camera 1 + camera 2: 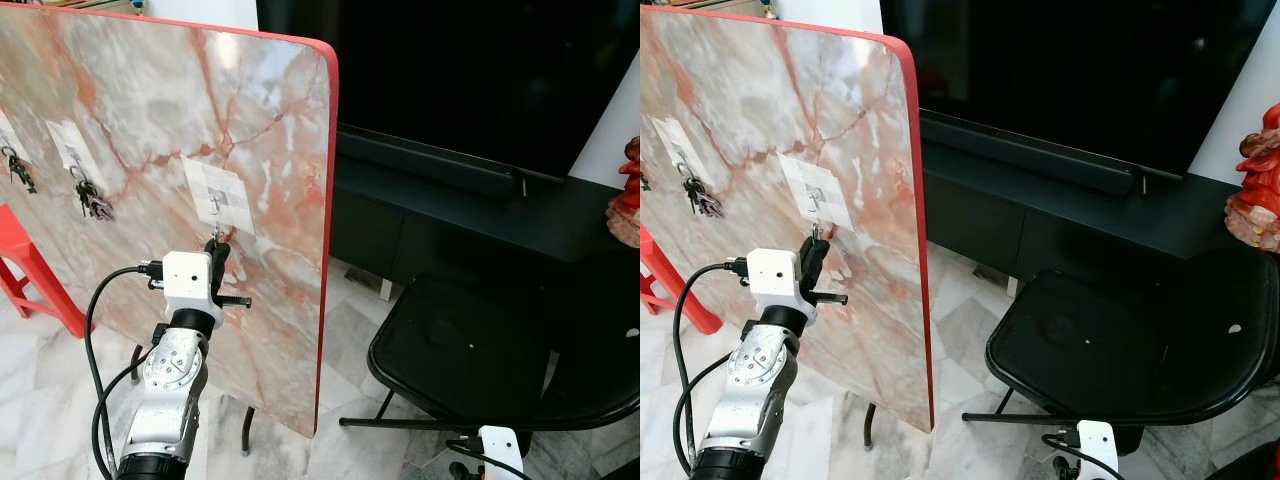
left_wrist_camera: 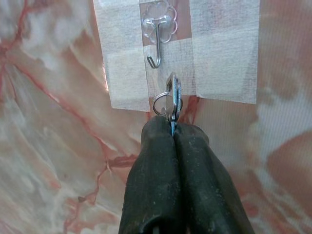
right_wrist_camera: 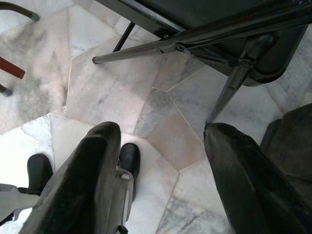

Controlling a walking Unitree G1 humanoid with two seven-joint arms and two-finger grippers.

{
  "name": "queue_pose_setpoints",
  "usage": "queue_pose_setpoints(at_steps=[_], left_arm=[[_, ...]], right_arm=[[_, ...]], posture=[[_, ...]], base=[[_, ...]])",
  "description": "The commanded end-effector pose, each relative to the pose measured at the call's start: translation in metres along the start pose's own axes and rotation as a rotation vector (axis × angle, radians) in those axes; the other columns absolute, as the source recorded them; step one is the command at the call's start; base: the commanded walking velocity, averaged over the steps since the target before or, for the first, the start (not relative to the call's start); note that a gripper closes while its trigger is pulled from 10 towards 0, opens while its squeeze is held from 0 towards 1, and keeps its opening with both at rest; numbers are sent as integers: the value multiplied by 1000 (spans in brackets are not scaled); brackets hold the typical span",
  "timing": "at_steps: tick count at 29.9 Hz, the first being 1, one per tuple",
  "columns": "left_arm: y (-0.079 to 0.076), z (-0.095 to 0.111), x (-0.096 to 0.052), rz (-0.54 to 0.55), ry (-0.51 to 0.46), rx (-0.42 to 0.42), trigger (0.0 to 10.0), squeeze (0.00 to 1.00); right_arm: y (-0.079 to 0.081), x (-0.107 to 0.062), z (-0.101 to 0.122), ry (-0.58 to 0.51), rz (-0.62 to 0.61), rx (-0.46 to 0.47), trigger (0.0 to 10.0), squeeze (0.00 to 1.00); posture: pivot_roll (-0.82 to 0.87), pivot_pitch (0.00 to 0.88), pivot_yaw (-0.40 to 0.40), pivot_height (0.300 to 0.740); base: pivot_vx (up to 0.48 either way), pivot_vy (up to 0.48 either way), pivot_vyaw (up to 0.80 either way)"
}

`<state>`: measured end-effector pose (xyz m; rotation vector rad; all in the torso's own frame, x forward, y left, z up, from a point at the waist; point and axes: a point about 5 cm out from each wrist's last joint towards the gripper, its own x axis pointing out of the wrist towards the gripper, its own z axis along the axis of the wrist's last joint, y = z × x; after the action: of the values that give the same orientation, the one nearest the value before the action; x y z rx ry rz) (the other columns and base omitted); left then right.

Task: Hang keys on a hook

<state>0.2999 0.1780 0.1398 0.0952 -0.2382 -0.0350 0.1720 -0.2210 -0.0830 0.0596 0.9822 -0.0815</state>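
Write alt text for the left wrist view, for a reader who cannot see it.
The left gripper, its two black fingers shut on a silver key with a small ring, holds it just short of a clear plastic adhesive hook with a metal prong. The hook is taped with pale tape strips to a pink-veined marble board.

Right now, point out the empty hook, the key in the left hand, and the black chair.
Empty hook (image 2: 156, 46), left wrist view, on its metal shank.
Key (image 2: 172, 95), left wrist view, on its flat head.
Black chair (image 1: 470, 350), left eye view, on the seat.
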Motion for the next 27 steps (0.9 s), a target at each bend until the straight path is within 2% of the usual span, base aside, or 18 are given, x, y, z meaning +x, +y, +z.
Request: queue_pose_setpoints(at_steps=[1, 22, 27], left_arm=[[1, 12, 5, -8, -52, 5, 10000, 0], [5, 21, 8, -1, -84, 1, 10000, 0], [10, 20, 6, 35, -75, -32, 10000, 0]], right_arm=[[-1, 0, -1, -3, -8, 16, 10000, 0], [-1, 0, 0, -3, -9, 19, 10000, 0], [-1, 0, 0, -2, -9, 20, 10000, 0]], posture=[[6, 0, -12, 740], [6, 0, -16, 740], [6, 0, -16, 740]], base=[[0, 0, 0], [0, 0, 0], [0, 0, 0]])
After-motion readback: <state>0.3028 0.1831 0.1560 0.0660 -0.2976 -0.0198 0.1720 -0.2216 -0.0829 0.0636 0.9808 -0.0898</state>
